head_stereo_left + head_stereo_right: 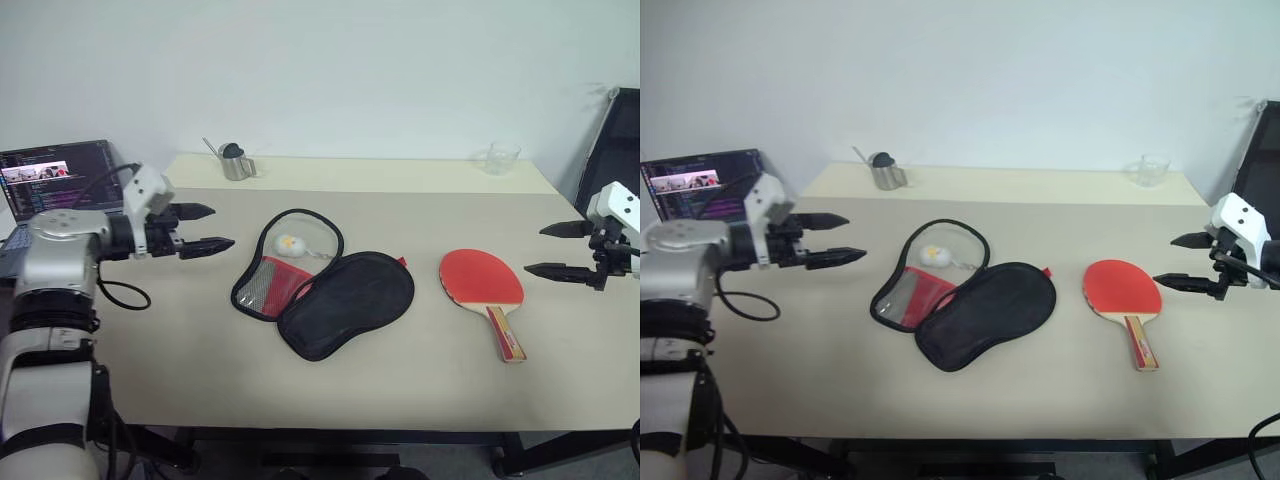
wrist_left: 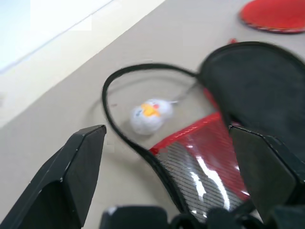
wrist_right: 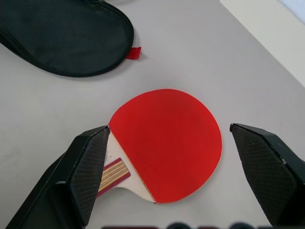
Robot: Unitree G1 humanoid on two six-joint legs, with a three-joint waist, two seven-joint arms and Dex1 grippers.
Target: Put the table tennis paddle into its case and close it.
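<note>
The table tennis paddle [image 1: 482, 277] lies flat on the table right of centre, red face up, its striped wooden handle [image 1: 506, 334] toward the front edge. The case [image 1: 345, 302] lies unzipped at the table's middle, its black half spread toward the paddle, its red mesh-pocket half [image 1: 270, 287] beside it. A small white ball-shaped charm [image 1: 290, 244] lies inside the case's zip loop. My left gripper [image 1: 205, 229] hovers open left of the case, pointing at it. My right gripper [image 1: 553, 250] hangs open right of the paddle, and in its wrist view the paddle [image 3: 167, 143] lies beyond its spread fingers.
An open laptop [image 1: 55, 175] stands at the far left edge. A small metal pot [image 1: 236, 161] and a clear glass [image 1: 502, 158] stand on the paler back table strip. A dark chair [image 1: 615, 140] is at the far right.
</note>
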